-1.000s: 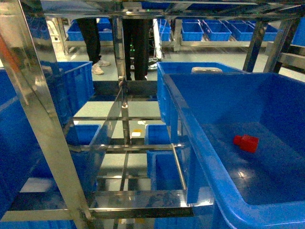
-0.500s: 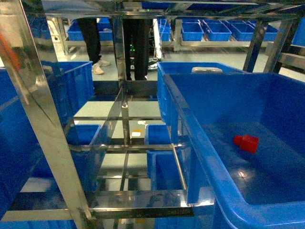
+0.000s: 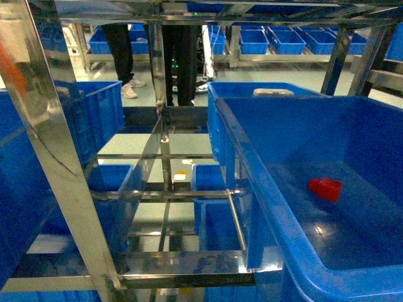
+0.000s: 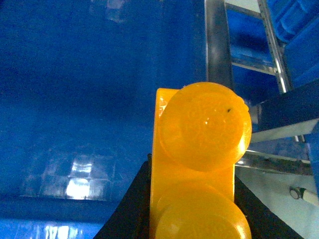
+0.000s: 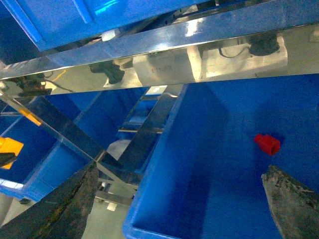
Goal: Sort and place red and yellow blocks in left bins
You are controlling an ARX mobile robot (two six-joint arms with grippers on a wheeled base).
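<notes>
Nothing has visibly moved in the head view over the last second: the red block (image 3: 325,189) lies where it did, on the floor of the big right-hand bin (image 3: 252,160), toward that bin's far right side and clear of all four walls, with bare floor all around it. That bin's thick near-left rim runs diagonally down toward the bottom edge of the view, and just left of it stands the steel rack (image 3: 165,195), whose thin rails cross an open gap between the bins; lower crates (image 3: 116,179) show through the gap. A wide steel post (image 3: 50,145) slants across the left side, close to the camera. At the left edge is the wall of another blue bin, the left bin (image 3: 94,113). Neither arm shows in the head view. From the left wrist, the yellow block (image 4: 199,164) fills the lower middle, studs toward the camera, held between the dark fingers (image 4: 127,211) of the left gripper (image 4: 192,219), which are closed against its sides; behind it is a deep blue bin interior (image 4: 89,99) with open floor, the rack rails to its right. From the right wrist, the right gripper (image 5: 179,199) hangs spread wide and empty over the right-hand bin, its two worn fingers (image 5: 294,204) at the lower corners, the red block near the right one, a steel beam (image 5: 164,47) crossing above.
</notes>
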